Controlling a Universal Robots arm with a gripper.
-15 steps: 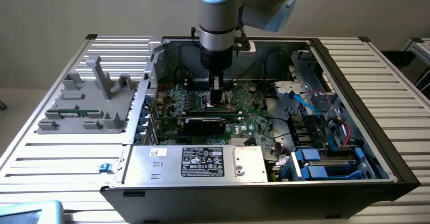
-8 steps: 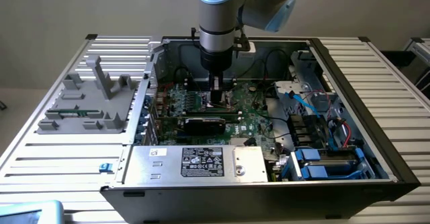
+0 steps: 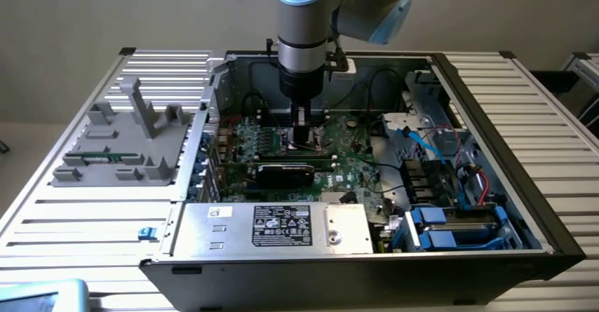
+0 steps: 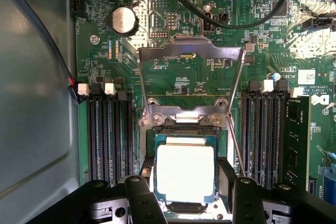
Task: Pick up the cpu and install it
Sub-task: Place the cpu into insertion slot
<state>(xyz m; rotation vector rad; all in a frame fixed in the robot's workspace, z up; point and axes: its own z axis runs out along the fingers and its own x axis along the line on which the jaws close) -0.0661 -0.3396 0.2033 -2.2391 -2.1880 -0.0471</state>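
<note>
The cpu, a flat square chip with a shiny silver top, sits between my gripper's two black fingers, which press against its opposite edges. It lies over the dark socket, level with it; I cannot tell whether it rests in the seat or hovers just above. The socket's metal frame is swung open and lies back on the green motherboard. In the exterior view my gripper reaches straight down into the open computer case, low over the board.
Black memory slots flank the socket, with a memory stick seated in one. Black cables arc over the board. A power supply and blue drive bays fill the case front. A grey fixture stands at the exterior view's left.
</note>
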